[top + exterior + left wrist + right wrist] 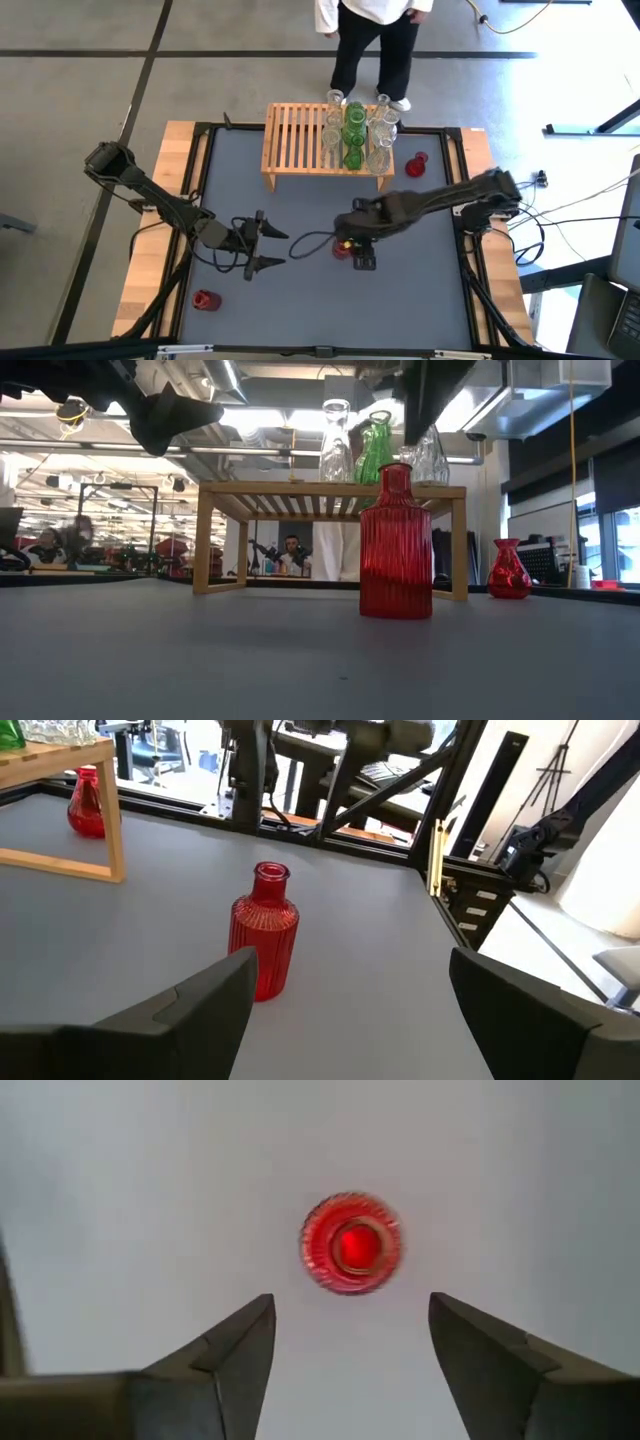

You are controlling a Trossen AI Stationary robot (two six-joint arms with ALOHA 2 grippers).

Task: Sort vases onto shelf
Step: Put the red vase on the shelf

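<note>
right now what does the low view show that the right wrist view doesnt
Only the low view shows the wooden rack with clear and green vases on top, a small red vase on the table to the right of the rack, and people in the room behind. Only the right wrist view looks between the right gripper's open fingers straight down onto the mouth of the ribbed red bottle. Both share that bottle, standing upright on the grey table; the low view shows its side, in front of the rack.

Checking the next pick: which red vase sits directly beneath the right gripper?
The ribbed red bottle mid-table, under the right gripper; the other red vases stand elsewhere.
</note>
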